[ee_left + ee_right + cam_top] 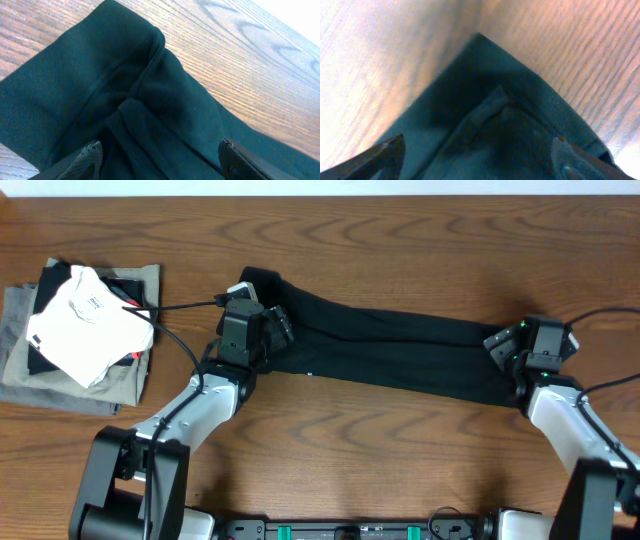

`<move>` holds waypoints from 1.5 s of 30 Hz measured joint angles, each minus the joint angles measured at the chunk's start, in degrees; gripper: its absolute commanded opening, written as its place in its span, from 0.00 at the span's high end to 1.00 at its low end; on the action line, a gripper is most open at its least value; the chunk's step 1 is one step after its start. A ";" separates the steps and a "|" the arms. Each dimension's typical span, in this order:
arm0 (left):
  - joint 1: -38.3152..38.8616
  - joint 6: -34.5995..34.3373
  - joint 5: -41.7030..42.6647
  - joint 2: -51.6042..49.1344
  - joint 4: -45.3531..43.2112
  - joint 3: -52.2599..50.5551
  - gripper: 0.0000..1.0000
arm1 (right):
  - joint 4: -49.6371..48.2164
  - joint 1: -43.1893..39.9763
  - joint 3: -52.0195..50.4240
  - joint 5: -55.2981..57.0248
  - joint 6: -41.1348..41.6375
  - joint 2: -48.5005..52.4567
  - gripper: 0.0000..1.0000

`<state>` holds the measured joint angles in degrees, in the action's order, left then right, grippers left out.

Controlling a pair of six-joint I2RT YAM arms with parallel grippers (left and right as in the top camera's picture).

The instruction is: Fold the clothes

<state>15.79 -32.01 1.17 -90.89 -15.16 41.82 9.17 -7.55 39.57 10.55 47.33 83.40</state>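
1. The black T-shirt (390,350) is laid as a long folded band across the middle of the table (400,240), from 10 o'clock to 4 o'clock.
2. The left gripper (159,146) is spread wide over the 10 o'clock end, with nothing pinched.
3. The right gripper (479,142) is likewise spread over the 4 o'clock end.
4. A white folded garment (85,320) is stacked on a grey-olive one (70,380) at 9 o'clock.

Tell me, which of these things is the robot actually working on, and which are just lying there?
Part of the job: black T-shirt, folded into a long strip; left gripper and right gripper, open over its ends.
Just lying about: white folded garment and grey-olive folded garment, piled together.
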 measured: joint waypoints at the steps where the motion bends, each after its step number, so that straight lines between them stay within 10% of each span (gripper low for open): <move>1: 0.00 0.28 0.07 0.70 0.61 0.00 0.22 | 1.75 0.00 1.25 -0.02 -1.73 -1.57 0.05; 16: 0.26 -9.97 6.86 14.69 24.22 0.68 0.25 | 17.62 0.00 9.27 -15.13 -13.70 -13.62 0.25; 37: 7.67 -25.03 17.75 -3.02 8.57 0.94 0.35 | 20.92 2.23 9.25 -22.53 -13.49 -10.64 0.31; 45: 7.67 -25.66 16.94 -5.75 6.12 2.27 0.56 | 21.09 2.23 9.25 -22.56 -13.68 -10.64 0.32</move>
<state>23.46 -57.67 18.11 -96.64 -9.04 44.10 30.26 -5.32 48.82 -12.01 33.65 72.75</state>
